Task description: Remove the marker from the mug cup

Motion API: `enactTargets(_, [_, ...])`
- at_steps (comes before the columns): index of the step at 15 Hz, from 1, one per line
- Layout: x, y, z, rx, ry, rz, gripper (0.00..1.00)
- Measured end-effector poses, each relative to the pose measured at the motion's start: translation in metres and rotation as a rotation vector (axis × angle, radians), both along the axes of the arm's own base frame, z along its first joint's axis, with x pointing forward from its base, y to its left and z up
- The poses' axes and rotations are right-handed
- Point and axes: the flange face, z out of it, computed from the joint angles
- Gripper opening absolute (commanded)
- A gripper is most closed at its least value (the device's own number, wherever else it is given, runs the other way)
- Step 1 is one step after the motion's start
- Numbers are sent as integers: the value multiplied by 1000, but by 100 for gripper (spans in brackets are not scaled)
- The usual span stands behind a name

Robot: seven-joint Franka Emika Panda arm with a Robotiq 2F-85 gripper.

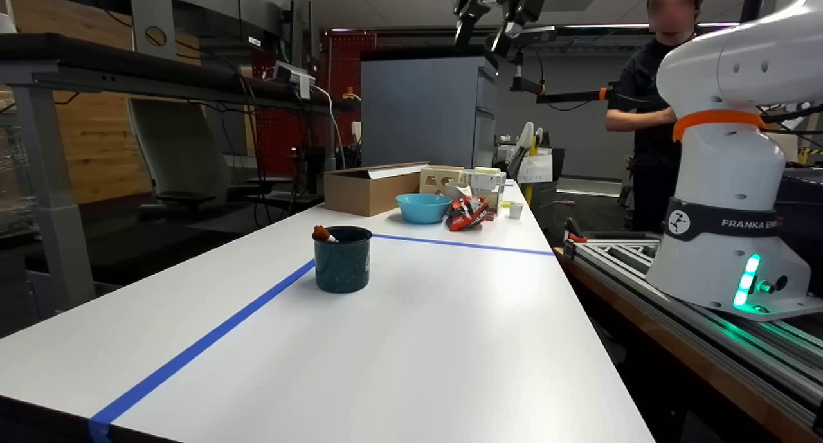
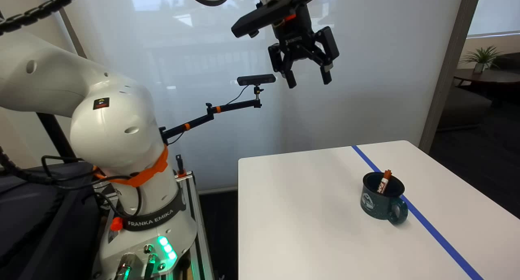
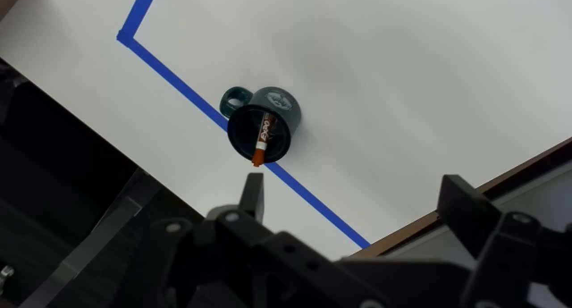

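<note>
Leaning in mug cup (image 2: 380, 205), marker (image 2: 383, 183) aslant, orange cap (image 2: 387, 174) upward

You have a grey cabinet (image 1: 421, 112), wood panelling (image 1: 96, 141), an office chair (image 1: 177, 150), a broad pale wall (image 2: 365, 89), and a potted plant (image 2: 481, 58) on a dark side table (image 2: 491, 77).

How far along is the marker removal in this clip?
Done: no removal yet; the marker leans inside the upright mug cup, its orange cap end poking above the rim. In hand: nothing; the gripper hangs open, raised well clear of the mug cup. Left: seemingly everything, namely lowering, gripping the marker and lifting it out.
</note>
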Motion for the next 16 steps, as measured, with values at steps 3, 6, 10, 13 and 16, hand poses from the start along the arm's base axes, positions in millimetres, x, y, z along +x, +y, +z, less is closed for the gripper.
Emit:
enactTargets(3, [5,-37,-16,14,-100,20,100])
enactTargets(6, [21,-74,-31,39,-169,30,100])
enactTargets(10, [43,-110,-70,59,-188,47,100])
enactTargets(13, [67,-114,-99,85,-169,79,100])
enactTargets(16, [96,-101,-115,108,-163,122,100])
